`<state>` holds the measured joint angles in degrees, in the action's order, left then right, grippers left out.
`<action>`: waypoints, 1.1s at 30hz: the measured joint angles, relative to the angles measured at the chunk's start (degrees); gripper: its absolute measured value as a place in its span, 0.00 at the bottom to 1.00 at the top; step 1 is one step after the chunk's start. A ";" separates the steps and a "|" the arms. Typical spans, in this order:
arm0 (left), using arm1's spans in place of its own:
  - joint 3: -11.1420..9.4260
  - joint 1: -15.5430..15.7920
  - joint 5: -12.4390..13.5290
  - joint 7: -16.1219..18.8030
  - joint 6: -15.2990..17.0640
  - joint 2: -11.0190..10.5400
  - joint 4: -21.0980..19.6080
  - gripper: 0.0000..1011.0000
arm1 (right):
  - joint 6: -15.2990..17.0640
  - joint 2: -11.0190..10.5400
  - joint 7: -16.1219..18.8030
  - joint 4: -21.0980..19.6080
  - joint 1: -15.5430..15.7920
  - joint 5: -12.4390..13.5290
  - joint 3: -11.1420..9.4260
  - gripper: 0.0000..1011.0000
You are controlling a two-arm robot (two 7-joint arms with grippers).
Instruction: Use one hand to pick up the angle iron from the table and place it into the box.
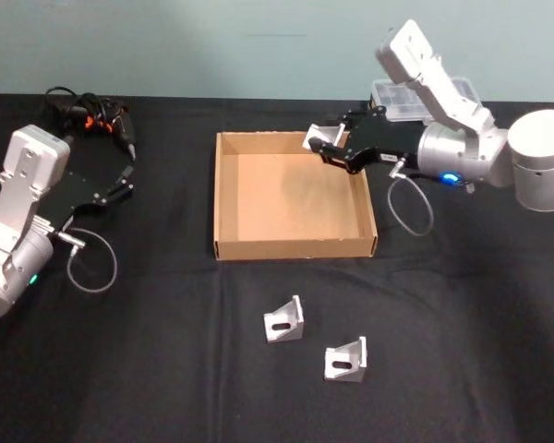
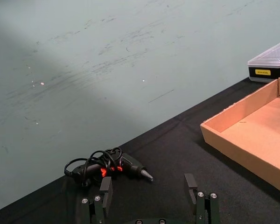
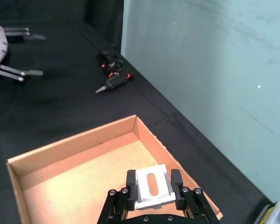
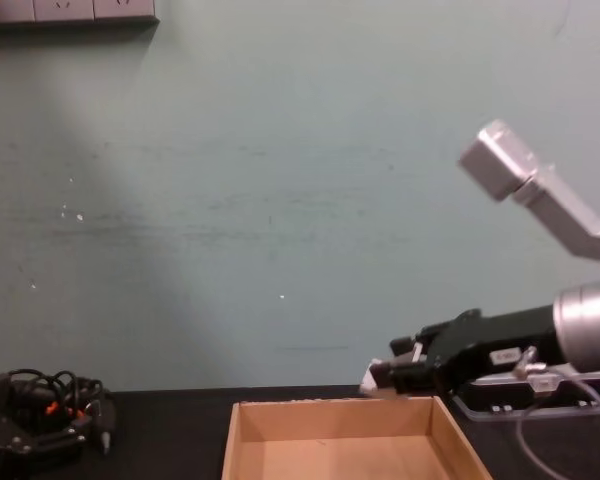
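Note:
My right gripper (image 1: 324,148) hangs over the far right corner of the tan box (image 1: 229,198), shut on a silver angle iron (image 3: 152,186) with a slot in its face. In the chest view that gripper (image 4: 380,378) holds the piece just above the box's back wall (image 4: 330,415). Two more angle irons (image 1: 284,320) (image 1: 346,359) lie on the black table (image 1: 148,369) in front of the box. My left gripper (image 2: 149,191) rests open at the table's left, holding nothing.
A black hot glue gun with a coiled cable (image 1: 97,115) lies at the far left of the table. Behind the box's right corner stands a black plastic case with a clear lid (image 1: 402,97). A teal wall closes the table's far side.

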<state>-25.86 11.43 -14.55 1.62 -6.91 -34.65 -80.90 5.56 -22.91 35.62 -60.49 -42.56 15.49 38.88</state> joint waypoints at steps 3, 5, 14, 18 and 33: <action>0.00 0.00 0.00 0.00 0.00 0.00 0.00 0.99 | -0.54 1.27 0.28 2.55 -0.77 -0.71 0.39 0.45; 0.00 0.00 0.00 0.00 0.00 0.00 0.00 0.99 | -0.98 2.28 0.54 4.69 -1.36 -1.33 0.67 0.45; 0.00 0.00 0.00 0.00 0.00 0.00 0.00 0.99 | -2.18 4.75 1.32 10.05 -2.65 -3.30 0.92 0.45; 0.00 0.00 0.00 0.00 0.00 0.00 0.00 0.99 | -2.33 5.14 1.53 10.83 -2.70 -3.83 0.69 0.45; 0.00 0.00 0.00 0.00 0.00 0.00 0.00 0.99 | -2.07 5.74 2.61 11.53 -2.34 -5.62 -0.65 0.45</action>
<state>-25.86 11.43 -14.55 1.62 -6.90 -34.65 -80.90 3.49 -17.17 38.22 -48.97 -44.90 9.87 38.22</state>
